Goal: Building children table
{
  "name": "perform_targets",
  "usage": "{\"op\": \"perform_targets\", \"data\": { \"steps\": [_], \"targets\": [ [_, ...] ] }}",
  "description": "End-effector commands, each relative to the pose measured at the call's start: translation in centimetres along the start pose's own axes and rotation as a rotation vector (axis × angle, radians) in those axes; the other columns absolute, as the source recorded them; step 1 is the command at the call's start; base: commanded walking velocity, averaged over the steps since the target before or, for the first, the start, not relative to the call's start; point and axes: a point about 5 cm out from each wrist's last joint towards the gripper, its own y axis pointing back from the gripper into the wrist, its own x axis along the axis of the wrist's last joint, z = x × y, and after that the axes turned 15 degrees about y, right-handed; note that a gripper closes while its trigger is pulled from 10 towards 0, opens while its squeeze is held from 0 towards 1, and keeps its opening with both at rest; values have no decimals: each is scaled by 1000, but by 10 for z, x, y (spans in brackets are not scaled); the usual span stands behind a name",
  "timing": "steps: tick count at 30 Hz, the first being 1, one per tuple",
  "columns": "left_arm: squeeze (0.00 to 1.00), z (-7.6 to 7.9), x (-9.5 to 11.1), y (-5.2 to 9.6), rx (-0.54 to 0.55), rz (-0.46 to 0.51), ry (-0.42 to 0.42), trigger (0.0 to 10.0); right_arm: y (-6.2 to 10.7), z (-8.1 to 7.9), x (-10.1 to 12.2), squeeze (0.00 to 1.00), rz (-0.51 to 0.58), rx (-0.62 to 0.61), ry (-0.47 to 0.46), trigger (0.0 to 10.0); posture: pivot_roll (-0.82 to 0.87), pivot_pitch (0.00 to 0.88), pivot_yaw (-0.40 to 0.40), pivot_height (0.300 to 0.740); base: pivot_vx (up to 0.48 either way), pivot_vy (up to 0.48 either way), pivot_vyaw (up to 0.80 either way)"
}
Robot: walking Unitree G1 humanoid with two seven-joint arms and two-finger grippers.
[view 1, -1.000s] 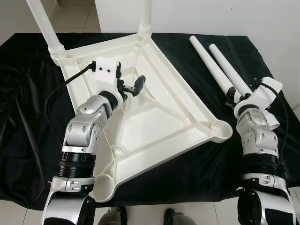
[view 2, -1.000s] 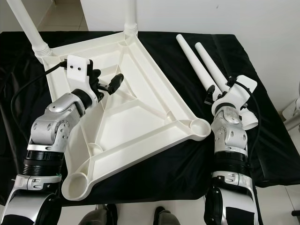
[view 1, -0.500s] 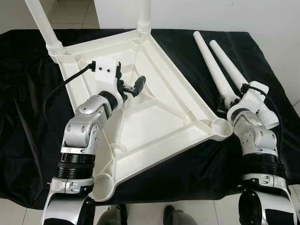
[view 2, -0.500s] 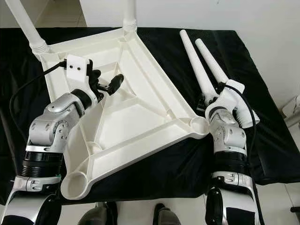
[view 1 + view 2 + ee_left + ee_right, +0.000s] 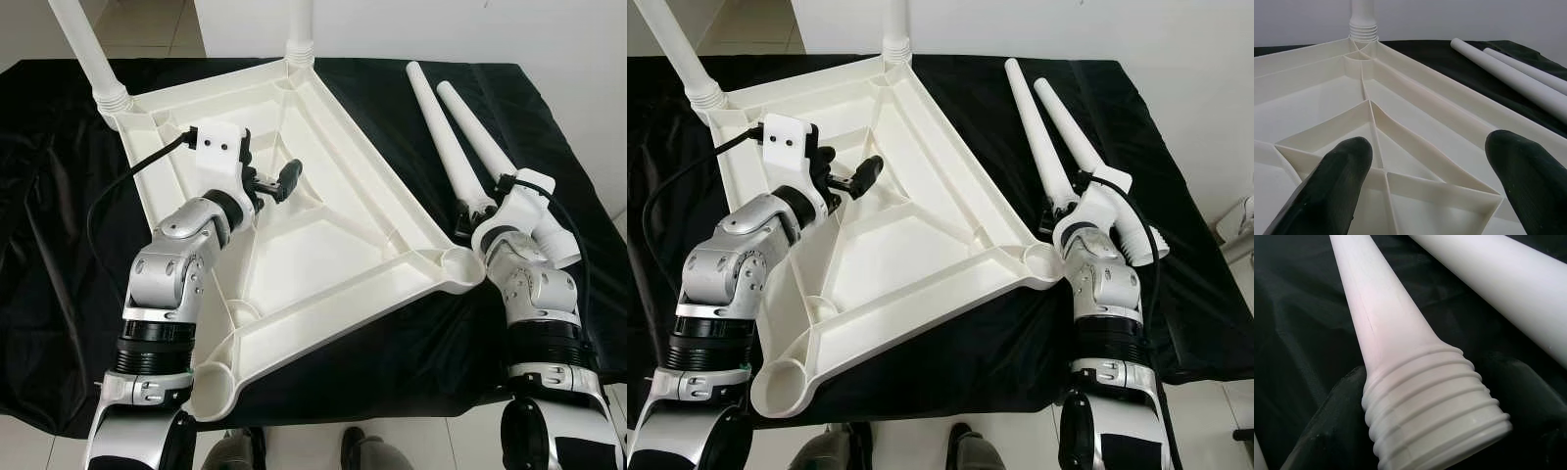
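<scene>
The white tabletop [image 5: 323, 245] lies upside down on the black cloth, ribs facing up. Two white legs [image 5: 86, 49] [image 5: 301, 24] stand screwed into its far corners. Both near corner sockets [image 5: 460, 266] [image 5: 211, 387] are empty. Two loose legs lie to the right, side by side. My right gripper [image 5: 478, 208] is shut on the threaded end of the inner loose leg [image 5: 1400, 333], one black finger on each side. The outer loose leg [image 5: 480, 137] lies free beside it. My left gripper [image 5: 272, 181] hovers open just above the tabletop's ribs, holding nothing.
The black cloth [image 5: 59, 245] covers the whole work table, whose front edge runs just ahead of my body. A white wall [image 5: 490, 29] stands behind it, with tiled floor at the far left. A black cable [image 5: 127, 181] loops from my left wrist over the tabletop's left rim.
My right gripper has moved left and closed onto the inner loose leg's threaded end, which has swung toward the tabletop's near right corner. The left arm holds still. The camera shifted slightly.
</scene>
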Motion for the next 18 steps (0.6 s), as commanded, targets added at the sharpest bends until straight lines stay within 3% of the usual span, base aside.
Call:
{"op": "perform_targets", "data": {
  "steps": [1,5,7,8,10,18],
  "targets": [
    [0,-2,2,2,33,13,3,10000,2,-6,-9,0,-35,48,-28,0,52,231,21,740,0,0,0],
    [0,-2,3,1,35,18,5,10000,1,-9,-6,0,-10,68,-6,0,48,228,18,740,0,0,0],
    [0,-1,3,0,35,20,9,10000,3,-11,3,0,96,82,42,0,46,227,13,740,0,0,0],
    [0,-1,3,0,35,20,9,10000,3,-11,3,0,96,82,42,0,46,227,13,740,0,0,0],
    [0,-1,3,0,38,23,11,10000,6,-13,12,0,198,83,38,10000,47,225,11,740,0,0,0],
    [0,-8,11,1,37,45,-5,10000,18,-7,34,0,386,47,-37,10000,40,211,7,740,0,0,0]
  ]
}}
